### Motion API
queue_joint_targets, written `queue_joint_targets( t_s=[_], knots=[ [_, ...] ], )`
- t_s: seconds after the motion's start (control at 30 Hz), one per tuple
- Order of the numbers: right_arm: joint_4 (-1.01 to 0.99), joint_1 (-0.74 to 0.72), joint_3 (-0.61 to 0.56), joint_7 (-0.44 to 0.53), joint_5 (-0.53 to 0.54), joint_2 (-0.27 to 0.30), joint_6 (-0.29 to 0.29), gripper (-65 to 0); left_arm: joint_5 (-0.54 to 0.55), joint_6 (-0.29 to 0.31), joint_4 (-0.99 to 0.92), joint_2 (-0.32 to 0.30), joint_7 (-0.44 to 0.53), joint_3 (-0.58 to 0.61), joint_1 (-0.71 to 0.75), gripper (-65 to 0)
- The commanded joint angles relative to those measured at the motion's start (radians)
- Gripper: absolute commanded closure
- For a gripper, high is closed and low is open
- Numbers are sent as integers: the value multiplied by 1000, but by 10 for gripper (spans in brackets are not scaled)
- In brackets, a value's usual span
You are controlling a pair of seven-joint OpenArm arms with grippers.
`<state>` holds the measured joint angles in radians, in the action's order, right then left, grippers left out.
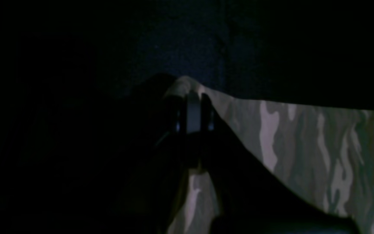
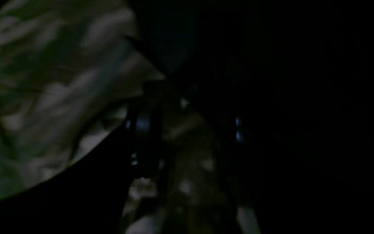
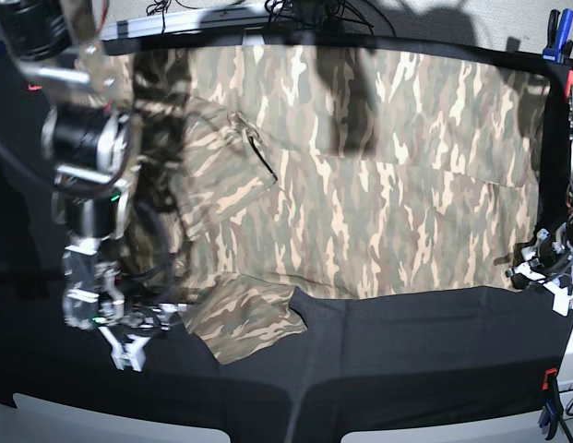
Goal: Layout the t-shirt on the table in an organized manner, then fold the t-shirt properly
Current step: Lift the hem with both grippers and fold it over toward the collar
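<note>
Left gripper (image 1: pixel 193 110) pinches t-shirt (image 3: pixel 378 185) edge; right gripper (image 2: pixel 180 130) is half open near sleeve fabric.

Matt camo cloth t-shirt (image 3: pixel 378 185)

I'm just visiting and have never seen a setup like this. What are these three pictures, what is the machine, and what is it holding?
This is a robot with two arms working over a table covered in black cloth. The bright picture looks down on the whole scene. The two dark ones come from small cameras mounted at each arm's wrist, looking along its fingers.

Spread across the table is a camouflage t-shirt, mostly flat, with a sleeve sticking out at the near left of the wide picture.

The left gripper sits at the right edge of the wide picture. Its fingers are pinched shut on a corner of the shirt, lifting it into a small peak.

The right gripper is at the left, by that sleeve. Shirt fabric lies between its fingers, but they are half open and do not grip it.
</note>
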<state>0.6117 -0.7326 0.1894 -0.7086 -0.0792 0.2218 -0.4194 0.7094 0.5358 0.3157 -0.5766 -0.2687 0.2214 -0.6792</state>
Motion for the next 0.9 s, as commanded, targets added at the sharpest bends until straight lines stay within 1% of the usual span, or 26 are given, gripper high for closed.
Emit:
queue_joint_targets(
  t_s=[0.0,0.07,0.17,0.33,0.57,0.67,0.77,0.87],
  knots=[
    [10,-43,0,-1,3,15,-4,-269,13,11,11,-20,22,-5,-33,0],
    [10,-40,0,-33,4,28,-10,-269,13,11,11,-20,15,-5,-33,0],
    [10,-27,0,-46,34,44,-31,-269,13,11,11,-20,15,-5,-33,0],
    [10,8,0,-50,34,39,-44,-269,13,11,11,-20,15,-5,-33,0],
    [10,46,0,-48,38,38,-44,-269,13,11,11,-19,16,-5,-33,0],
    [10,47,0,-58,92,35,-47,-264,13,11,11,-19,16,-5,-33,0],
    [10,47,0,-79,139,24,-101,-204,14,11,11,-19,16,-5,-33,0],
    [10,45,0,-77,143,10,-106,-136,13,11,11,-19,16,-5,-33,0]
  ],
)
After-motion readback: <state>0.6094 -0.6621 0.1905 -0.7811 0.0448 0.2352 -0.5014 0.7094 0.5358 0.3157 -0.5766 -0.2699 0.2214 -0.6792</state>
